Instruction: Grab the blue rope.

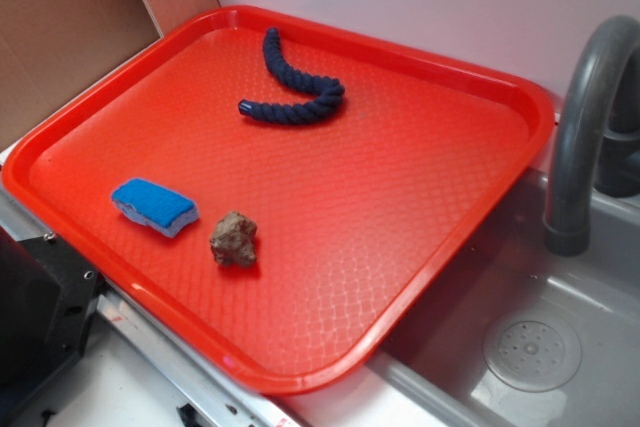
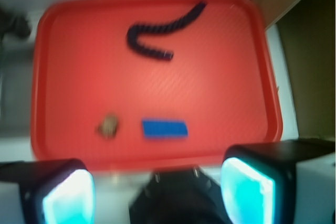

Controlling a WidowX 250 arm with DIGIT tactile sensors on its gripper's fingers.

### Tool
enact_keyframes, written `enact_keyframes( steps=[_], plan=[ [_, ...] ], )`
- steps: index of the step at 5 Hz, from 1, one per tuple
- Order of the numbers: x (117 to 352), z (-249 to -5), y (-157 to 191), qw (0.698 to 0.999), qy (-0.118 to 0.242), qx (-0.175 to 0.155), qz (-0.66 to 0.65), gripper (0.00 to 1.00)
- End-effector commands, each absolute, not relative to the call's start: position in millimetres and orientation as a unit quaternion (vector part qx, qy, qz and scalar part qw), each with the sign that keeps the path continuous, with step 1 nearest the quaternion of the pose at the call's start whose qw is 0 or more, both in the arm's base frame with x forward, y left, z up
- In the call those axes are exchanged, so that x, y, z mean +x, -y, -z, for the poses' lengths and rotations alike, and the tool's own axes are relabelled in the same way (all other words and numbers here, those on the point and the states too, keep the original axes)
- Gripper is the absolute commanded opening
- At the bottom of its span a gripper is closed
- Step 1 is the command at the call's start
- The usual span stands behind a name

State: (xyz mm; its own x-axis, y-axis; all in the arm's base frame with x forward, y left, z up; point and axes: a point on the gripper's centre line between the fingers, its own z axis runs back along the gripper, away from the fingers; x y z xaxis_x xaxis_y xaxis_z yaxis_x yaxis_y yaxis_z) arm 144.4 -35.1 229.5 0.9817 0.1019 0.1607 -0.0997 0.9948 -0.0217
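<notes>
The blue rope (image 1: 298, 92) is a dark navy twisted cord, hooked in shape, lying at the far side of the red tray (image 1: 420, 67). From the wrist it shows as a dark curve (image 2: 157, 32) near the tray's (image 2: 47, 77) far rim. My gripper (image 2: 157, 190) hangs high above the tray's near edge, well short of the rope. Its two cyan pads (image 2: 68, 195) stand wide apart with nothing between them. The gripper does not show in the exterior view.
A light-blue sponge (image 1: 155, 206) (image 2: 165, 128) and a brown lumpy stone-like object (image 1: 234, 240) (image 2: 108, 125) lie near the tray's front. A grey sink (image 1: 540, 347) with a curved faucet (image 1: 585, 117) sits to the right. Brown board (image 1: 60, 37) stands behind at left.
</notes>
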Motion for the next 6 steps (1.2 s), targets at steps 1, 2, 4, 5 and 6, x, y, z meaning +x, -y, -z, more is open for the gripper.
enact_keyframes(
  steps=[1, 2, 4, 5, 6],
  plan=[
    [191, -204, 43, 0.971, 0.141, 0.002, -0.191, 1.0],
    [219, -176, 29, 0.938, 0.18, 0.044, -0.293, 1.0],
    [265, -123, 8, 0.904, 0.203, 0.062, -0.371, 1.0],
    [285, -98, -9, 0.897, 0.202, 0.07, -0.386, 1.0],
    [297, -84, -22, 0.892, 0.21, 0.073, -0.394, 1.0]
  ],
)
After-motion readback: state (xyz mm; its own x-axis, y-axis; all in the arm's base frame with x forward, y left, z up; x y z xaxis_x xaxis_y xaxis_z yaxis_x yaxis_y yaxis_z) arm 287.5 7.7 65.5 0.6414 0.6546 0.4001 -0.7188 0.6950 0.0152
